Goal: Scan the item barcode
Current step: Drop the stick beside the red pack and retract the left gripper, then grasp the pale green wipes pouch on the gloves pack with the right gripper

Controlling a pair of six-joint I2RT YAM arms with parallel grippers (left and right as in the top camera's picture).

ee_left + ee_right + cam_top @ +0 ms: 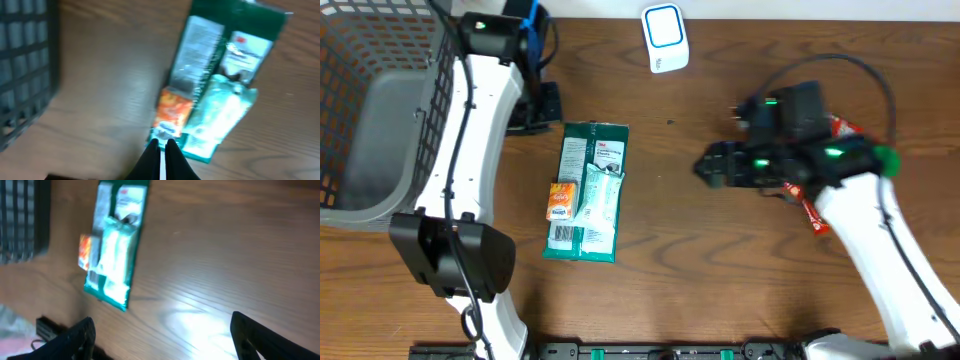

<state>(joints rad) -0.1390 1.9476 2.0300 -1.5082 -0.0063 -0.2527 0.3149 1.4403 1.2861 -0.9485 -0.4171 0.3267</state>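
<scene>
The left fingers (pixel 149 162) are pressed together, seemingly empty in the blur, just short of the green packet (pixel 220 75) lying centre-left on the worktop (pixel 720 290). The right fingers (pixel 75 339) stand spread, probably ready to carry it to the white scanner (pixel 664 38) at top centre.

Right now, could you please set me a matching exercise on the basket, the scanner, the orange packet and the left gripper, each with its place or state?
Column one:
1. basket
2. scanner
3. orange packet
4. left gripper

Column two:
A. shut
B. on top, at the left edge of the green packet
C. far edge of the table, near the middle
D. left end of the table

Pairs: 1-D, 2-C, 3-B, 4-A.
</scene>
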